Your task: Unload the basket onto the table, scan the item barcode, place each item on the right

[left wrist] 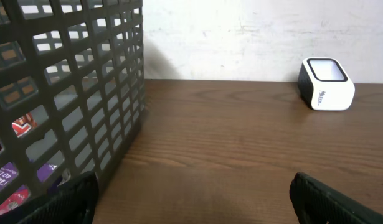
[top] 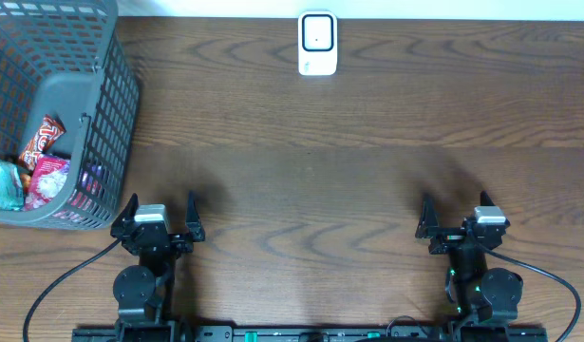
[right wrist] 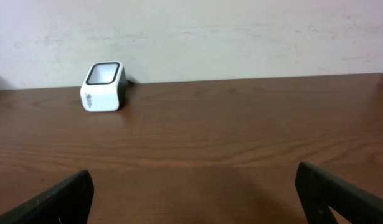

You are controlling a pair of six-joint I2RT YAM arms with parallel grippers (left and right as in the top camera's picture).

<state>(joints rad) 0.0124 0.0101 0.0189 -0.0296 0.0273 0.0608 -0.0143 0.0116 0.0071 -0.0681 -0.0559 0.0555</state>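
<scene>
A white barcode scanner [top: 317, 44] with a pale, dark-framed window stands at the far middle edge of the wooden table; it also shows in the left wrist view [left wrist: 326, 83] and the right wrist view [right wrist: 103, 86]. Snack packets [top: 43, 163] lie inside the grey mesh basket [top: 106, 109] at the far left. My left gripper [top: 159, 217] rests open near the front edge, just right of the basket, holding nothing. My right gripper [top: 455, 217] rests open at the front right, also holding nothing.
The basket wall [left wrist: 85, 87] stands close to the left gripper's left finger. A white wall runs behind the table's far edge. Cables trail from both arm bases along the front edge.
</scene>
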